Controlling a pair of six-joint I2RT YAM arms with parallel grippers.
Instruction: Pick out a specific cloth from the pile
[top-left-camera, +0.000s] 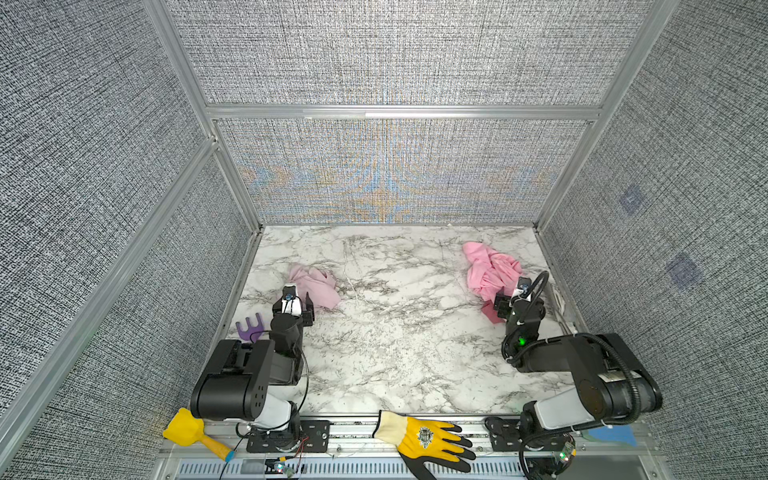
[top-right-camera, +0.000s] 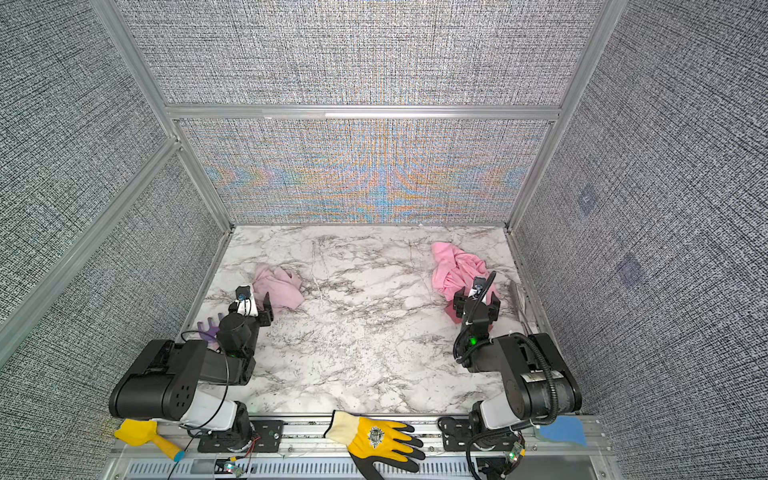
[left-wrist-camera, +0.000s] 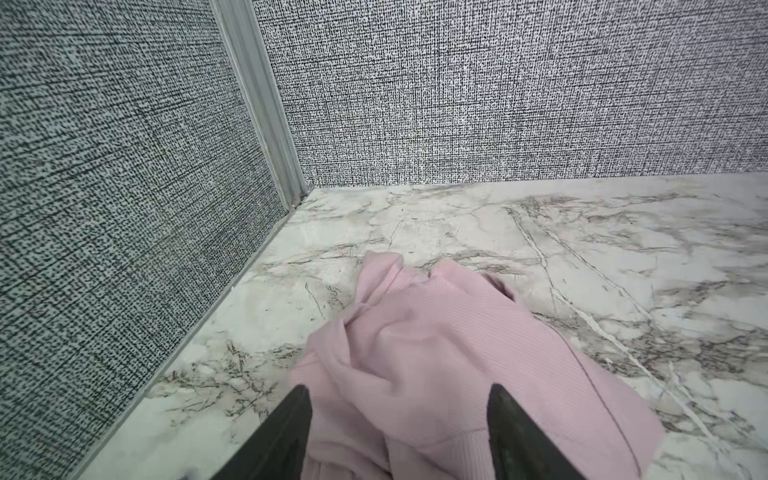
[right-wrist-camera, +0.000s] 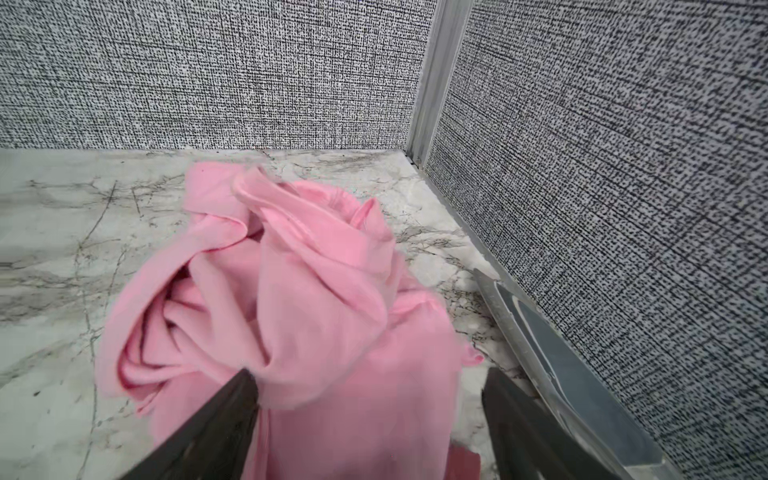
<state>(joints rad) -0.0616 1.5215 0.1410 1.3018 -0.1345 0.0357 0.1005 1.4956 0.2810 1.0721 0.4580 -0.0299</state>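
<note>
Your left gripper (left-wrist-camera: 399, 432) has its jaws apart, and the left wrist view shows the pale mauve-pink cloth (left-wrist-camera: 449, 374) lying crumpled on the marble worktop (left-wrist-camera: 582, 249), running between the two fingers and out ahead of them, though nothing is pinched. In both top views that cloth (top-left-camera: 313, 282) sits just beyond the left gripper (top-left-camera: 297, 305), well apart from the pile (top-left-camera: 490, 270) on the far right side. Your right gripper (right-wrist-camera: 370, 415) is also spread open, with the bright pink cloth (right-wrist-camera: 291, 291) of the pile bunched between and ahead of its fingers; neither finger (right-wrist-camera: 232, 403) touches a fold. The right wrist view shows a sliver of dark rose-red cloth (right-wrist-camera: 463, 461) under the bright one near the gripper, and a grey metal piece (right-wrist-camera: 561, 365) beside it along the wall. Only the top views show the purple fork-shaped toy (top-left-camera: 249, 328) beside your left arm and the yellow glove (top-left-camera: 424, 436) on the front rail.
</note>
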